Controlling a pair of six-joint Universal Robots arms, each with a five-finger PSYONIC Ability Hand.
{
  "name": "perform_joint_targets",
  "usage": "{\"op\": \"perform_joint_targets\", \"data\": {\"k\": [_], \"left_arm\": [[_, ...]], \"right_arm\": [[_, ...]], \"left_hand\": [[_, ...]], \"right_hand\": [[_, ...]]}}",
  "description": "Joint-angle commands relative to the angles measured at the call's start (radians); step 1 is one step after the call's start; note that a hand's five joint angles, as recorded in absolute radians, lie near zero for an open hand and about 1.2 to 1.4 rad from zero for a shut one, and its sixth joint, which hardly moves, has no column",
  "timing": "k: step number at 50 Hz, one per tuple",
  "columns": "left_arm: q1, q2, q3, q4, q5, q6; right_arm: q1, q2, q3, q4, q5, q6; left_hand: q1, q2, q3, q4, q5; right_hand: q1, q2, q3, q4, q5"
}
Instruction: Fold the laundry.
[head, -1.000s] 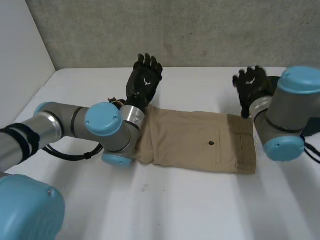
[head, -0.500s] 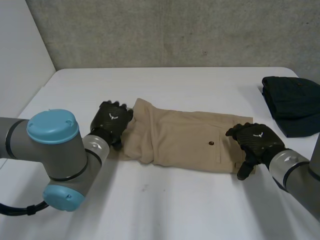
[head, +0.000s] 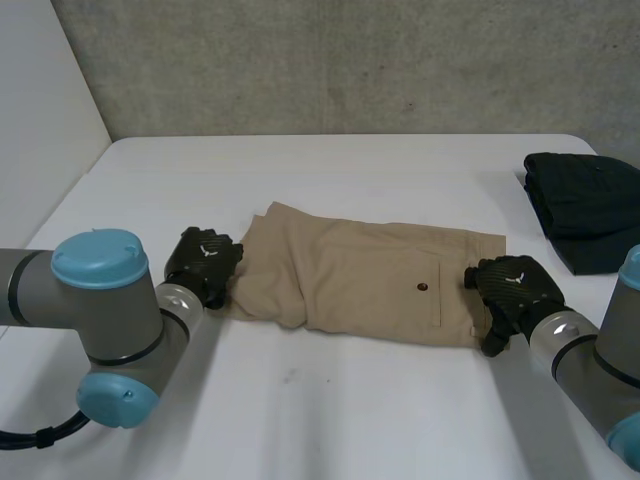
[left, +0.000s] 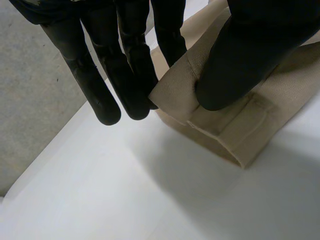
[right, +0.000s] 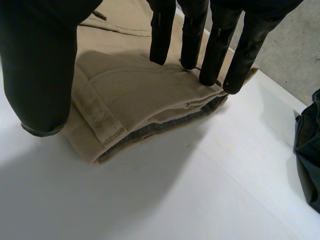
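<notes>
On the white table, the left hand pinches the left end of the tan trousers, a hem flap caught between its thumb and straight fingers. The trousers lie folded lengthwise. The right hand rests unclenched on their right waistband end, fingertips on top and thumb seemingly beside the near edge. At the far right lies a pile of dark clothes.

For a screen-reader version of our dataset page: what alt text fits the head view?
Tan folded shorts lie on a white table, the black left hand at one end, the right hand at the waistband end. A dark folded garment sits at the table's right edge.
</notes>
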Motion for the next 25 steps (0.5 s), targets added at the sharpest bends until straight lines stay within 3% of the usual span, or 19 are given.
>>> {"op": "perform_joint_targets", "data": {"k": [1, 6, 11, 16, 20, 25], "left_arm": [[0.016, 0.011, -0.015, 0.002, -0.066, 0.001], [0.016, 0.014, -0.035, 0.001, -0.08, 0.001], [0.013, 0.049, -0.059, -0.002, -0.082, 0.001], [0.01, 0.094, -0.064, -0.002, -0.083, 0.0], [0.015, 0.129, -0.067, -0.004, -0.085, 0.0], [0.016, 0.19, -0.085, -0.005, -0.085, 0.0]], "right_arm": [[0.008, -0.005, 0.013, -0.002, 0.01, -0.005], [0.006, -0.002, 0.013, -0.003, 0.01, -0.006], [0.006, 0.009, 0.009, -0.006, 0.01, -0.008], [0.008, 0.02, 0.009, -0.029, 0.011, -0.009], [0.0, 0.015, 0.008, -0.038, 0.01, -0.009], [-0.013, -0.012, 0.014, -0.026, 0.008, -0.037]], "left_hand": [[0.22, 0.185, 0.188, 0.176, 0.206], [0.111, 0.077, 0.08, 0.068, 0.098], [-0.478, -0.513, -0.509, -0.521, -0.491], [-0.602, -0.637, -0.634, -0.646, -0.616], [-0.623, -0.658, -0.654, -0.666, -0.636], [-0.661, -0.696, -0.693, -0.705, -0.675]], "right_hand": [[0.181, 0.125, 0.121, 0.117, 0.133], [0.222, 0.166, 0.162, 0.158, 0.174], [0.275, 0.219, 0.215, 0.211, 0.227], [0.424, 0.368, 0.364, 0.36, 0.376], [1.01, 0.954, 0.95, 0.945, 0.961], [1.011, 0.955, 0.951, 0.947, 0.962]]}}
